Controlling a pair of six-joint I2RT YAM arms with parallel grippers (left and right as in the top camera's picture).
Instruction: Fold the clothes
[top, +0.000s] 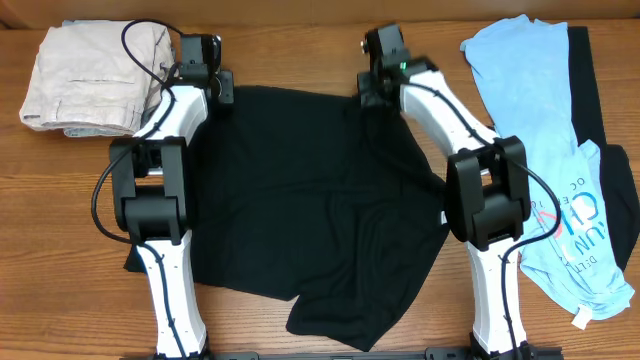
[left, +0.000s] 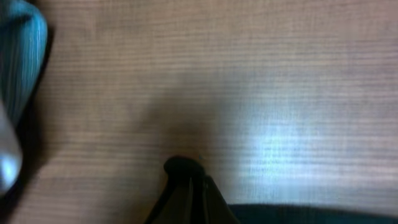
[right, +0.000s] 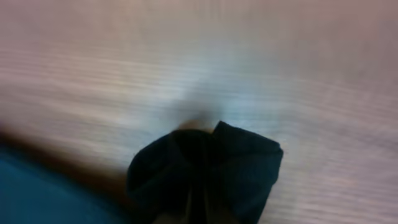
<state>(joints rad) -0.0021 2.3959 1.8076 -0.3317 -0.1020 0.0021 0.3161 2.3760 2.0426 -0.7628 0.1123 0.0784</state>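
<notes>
note folded beige trousers (top: 85, 75) at far-left corner of wooden table (top: 300, 50). just right of them, find left fingers (top: 222, 90) pressed together, clamped on far left corner of black t-shirt (top: 300, 200). shirt spread flat mid-table, between both arms. find right fingers (top: 368, 95) likewise together, pinching bunched far right corner. record light blue and black t-shirts (top: 520, 70) lying loose beyond right arm.

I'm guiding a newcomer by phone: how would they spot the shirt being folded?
On the wooden table, look at the middle: the black T-shirt lies spread out there. The shirts at right are light blue and black, the folded trousers at far left beige.
</notes>
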